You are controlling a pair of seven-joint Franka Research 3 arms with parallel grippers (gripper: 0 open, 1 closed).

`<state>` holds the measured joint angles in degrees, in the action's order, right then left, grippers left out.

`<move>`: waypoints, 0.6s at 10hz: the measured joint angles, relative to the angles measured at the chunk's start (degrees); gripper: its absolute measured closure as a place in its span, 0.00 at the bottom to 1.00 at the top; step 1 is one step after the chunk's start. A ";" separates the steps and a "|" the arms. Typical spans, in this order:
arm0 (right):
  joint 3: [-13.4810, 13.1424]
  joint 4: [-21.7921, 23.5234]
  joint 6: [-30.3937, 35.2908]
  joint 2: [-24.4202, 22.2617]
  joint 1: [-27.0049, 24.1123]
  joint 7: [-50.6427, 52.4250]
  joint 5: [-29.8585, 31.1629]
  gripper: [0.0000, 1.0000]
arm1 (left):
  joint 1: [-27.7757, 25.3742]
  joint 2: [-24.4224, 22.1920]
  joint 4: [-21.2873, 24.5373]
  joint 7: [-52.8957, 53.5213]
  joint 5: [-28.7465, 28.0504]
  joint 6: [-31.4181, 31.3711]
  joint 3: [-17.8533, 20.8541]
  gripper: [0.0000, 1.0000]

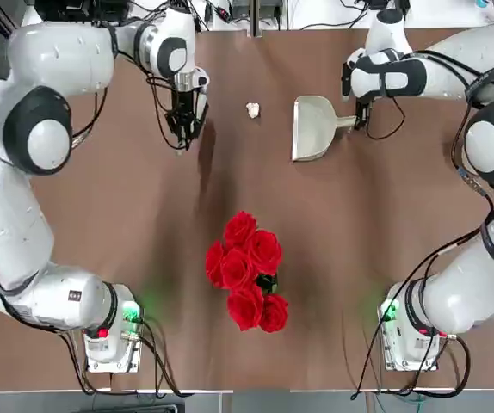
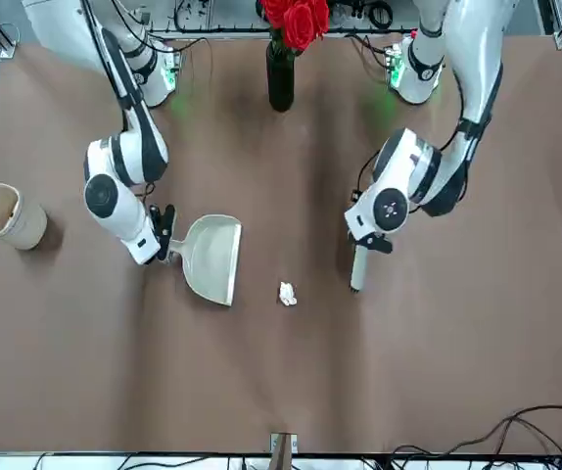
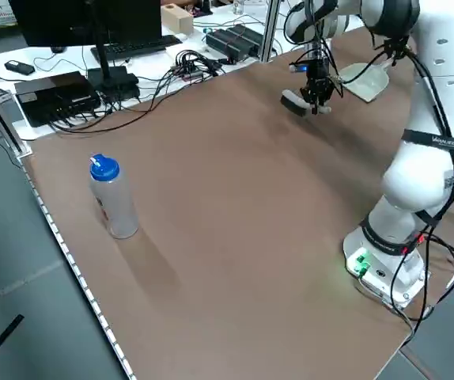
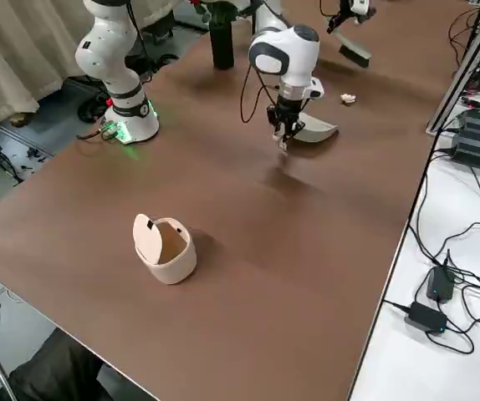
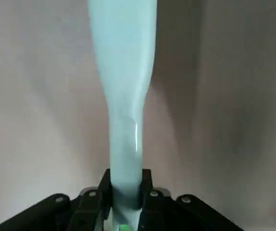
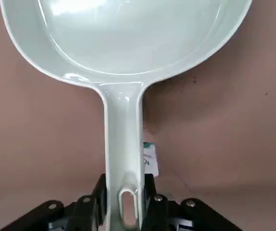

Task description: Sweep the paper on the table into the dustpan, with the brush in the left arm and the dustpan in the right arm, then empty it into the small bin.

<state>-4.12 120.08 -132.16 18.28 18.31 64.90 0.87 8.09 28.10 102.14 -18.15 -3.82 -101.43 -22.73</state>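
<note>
Brown table (image 1: 144,215): one paper (image 1: 253,109), one dustpan (image 1: 313,127) (bristles perhaps hidden)

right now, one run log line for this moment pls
left end effector: shut on brush | right end effector: shut on dustpan | paper: on table, between, unswept

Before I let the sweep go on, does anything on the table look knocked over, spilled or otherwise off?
Nothing stands out. The paper ball lies alone on the table between the brush and the dustpan, both firmly held. The bin stands upright with its lid tipped open; the rose vase and the bottle are upright too.
</note>
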 joint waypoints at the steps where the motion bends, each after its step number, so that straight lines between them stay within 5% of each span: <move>1: 0.00 -0.05 -0.33 0.00 0.35 -0.69 0.00 0.67 | 0.37 1.78 -2.14 -0.48 0.00 0.03 0.00 0.73; 6: 0.00 -1.29 -1.04 0.89 3.97 -6.85 0.00 0.67 | 3.45 8.34 -10.18 -1.92 0.00 1.59 0.28 0.73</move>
<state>-4.12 118.79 -133.20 19.17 22.28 58.05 0.87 11.55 36.44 91.95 -20.07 -3.82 -99.84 -22.45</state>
